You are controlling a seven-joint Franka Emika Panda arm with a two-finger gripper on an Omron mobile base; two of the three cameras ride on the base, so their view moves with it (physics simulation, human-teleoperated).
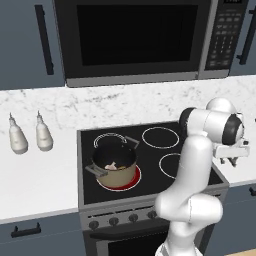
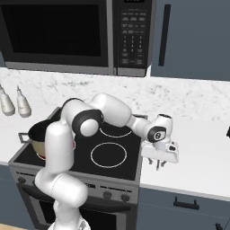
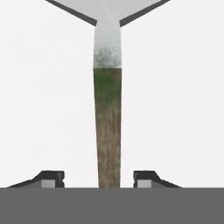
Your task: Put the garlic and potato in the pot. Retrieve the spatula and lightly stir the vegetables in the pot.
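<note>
Jaws stand apart, one finger on each side of the spatula, with a clear gap between each fingertip and the handle; nothing is clamped yet. From the hand view, the spatula's brown, wood-grained handle runs straight up the middle between the two dark fingertips, darkens to green higher up, then meets a pale grey neck that flares into a wide grey blade at the far end. It lies flat on the white counter.

Going left to right across the kitchen: two pale bottles stand on the counter at the far left. Next comes the black stove, and on its near-left burner sits the pot, tan-sided with grey handles. Inside it a pale lump shows, which I take to be the garlic; whether the potato is in there too I cannot tell, as the dark interior hides much. Right of the stove, the white arm reaches over to the counter, and the gripper hangs low just above the surface there, pointing down.

My judgement of progress: the loading of the pot looks done or mostly done, and the retrieval of the spatula is under way. What remains is to close on the handle, lift it, carry it left to the pot and stir the vegetables lightly.
</note>
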